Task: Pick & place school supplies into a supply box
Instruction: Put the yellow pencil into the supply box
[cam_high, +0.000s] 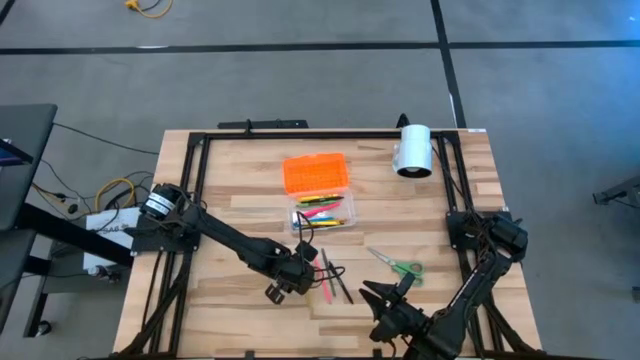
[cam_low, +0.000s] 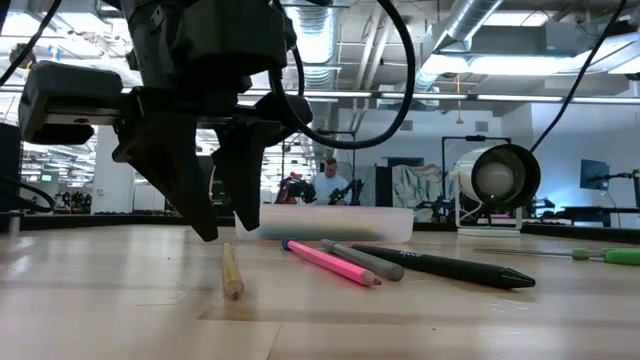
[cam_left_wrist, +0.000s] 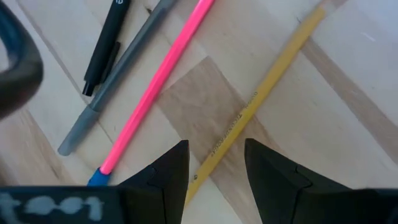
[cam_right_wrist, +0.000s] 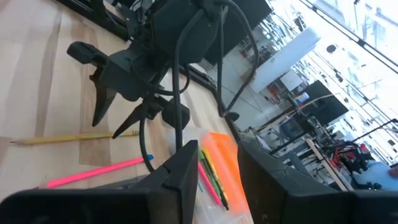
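Observation:
My left gripper (cam_high: 303, 262) is open and hovers just above the table, one finger on each side of a yellow pencil (cam_left_wrist: 255, 106) without touching it (cam_low: 232, 270). Beside the pencil lie a pink pen (cam_left_wrist: 155, 87), a grey pen (cam_left_wrist: 118, 74) and a black pen (cam_left_wrist: 102, 46), all flat on the wood. Green-handled scissors (cam_high: 395, 265) lie to their right. The clear supply box (cam_high: 322, 215) holds several pens, and its orange lid (cam_high: 317, 172) lies just beyond it. My right gripper (cam_high: 388, 290) waits open near the table's near edge.
A white cylinder (cam_high: 412, 150) lies near the far right corner. A black frame (cam_high: 200, 150) runs along the table's far and side edges. Bare wood shows left of my left gripper (cam_low: 90, 290). A person (cam_low: 327, 185) sits in the room beyond.

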